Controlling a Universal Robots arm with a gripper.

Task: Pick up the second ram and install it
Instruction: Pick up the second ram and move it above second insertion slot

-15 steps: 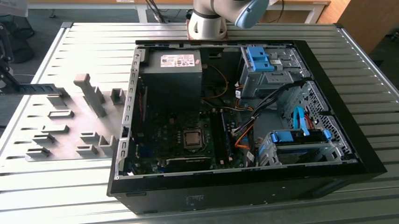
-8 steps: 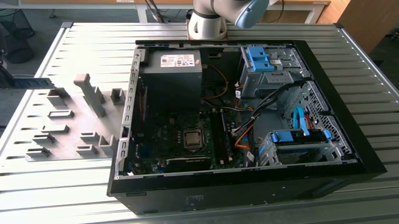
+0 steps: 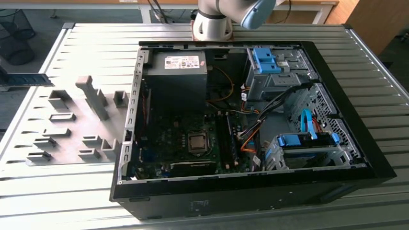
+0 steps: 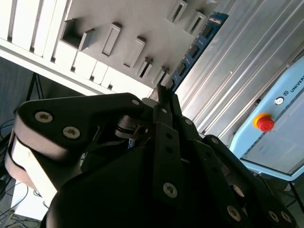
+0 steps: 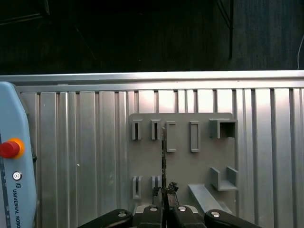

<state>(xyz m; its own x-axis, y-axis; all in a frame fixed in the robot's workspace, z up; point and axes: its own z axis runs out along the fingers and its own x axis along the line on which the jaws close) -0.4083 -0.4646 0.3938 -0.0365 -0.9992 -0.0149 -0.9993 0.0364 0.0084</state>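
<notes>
- The jaws are pinching one end of the ram [image 5: 164, 152]. It juts out edge-on above the grey plate [image 5: 183, 166], clear of the plate's slots.
- Gripped at one end only, the ram could probably swing or slip, so a firm, square pinch and slow travel seem wise.
- It should pass well above the plate's posts [image 3: 96, 96].
- The open case [image 3: 377, 163] lies just beside the plate, on the exterior view's right. Carrying the ram on edge should avoid a re-grip.

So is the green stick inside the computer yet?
Not yet, it is out. The gripper is shut on the second ram over the grey fixture plate, outside the open computer case.
</notes>
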